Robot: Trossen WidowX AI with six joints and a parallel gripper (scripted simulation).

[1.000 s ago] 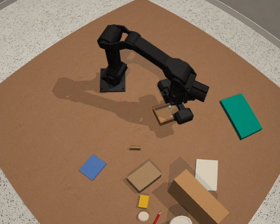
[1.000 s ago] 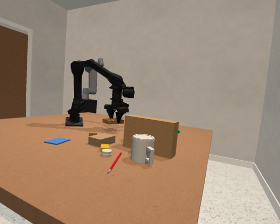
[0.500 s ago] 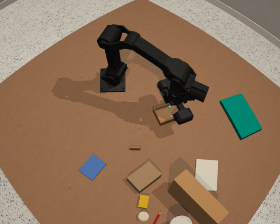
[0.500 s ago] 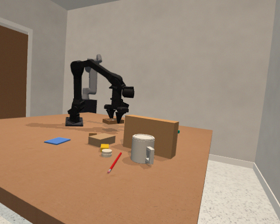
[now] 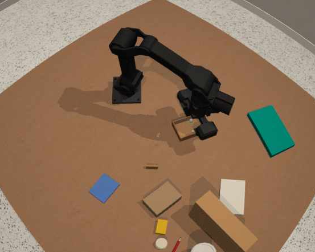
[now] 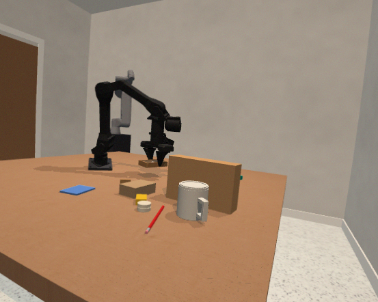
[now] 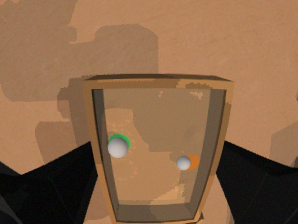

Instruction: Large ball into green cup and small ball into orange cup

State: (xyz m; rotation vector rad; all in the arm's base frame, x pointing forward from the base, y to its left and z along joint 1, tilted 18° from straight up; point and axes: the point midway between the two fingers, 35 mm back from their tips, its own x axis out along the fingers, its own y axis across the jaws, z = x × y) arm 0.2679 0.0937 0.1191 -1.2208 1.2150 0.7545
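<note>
- Top view: light even, middling bright; long soft-brown shadow of the arm [image 5: 169, 58] thrown toward picture left.
- Tall box [image 5: 226, 220] [image 6: 203, 182] shades part of the white pad [image 5: 233, 196]; its near side dark from above.
- Table [image 5: 61, 159] [image 6: 90, 253] edges bow outward in the top view.
- Wrist view: jagged shadow borders; pale patches on the tray [image 7: 159, 82], perhaps cover glare. Fine detail soft.
- Exterior: walls muted, far parts small.
</note>
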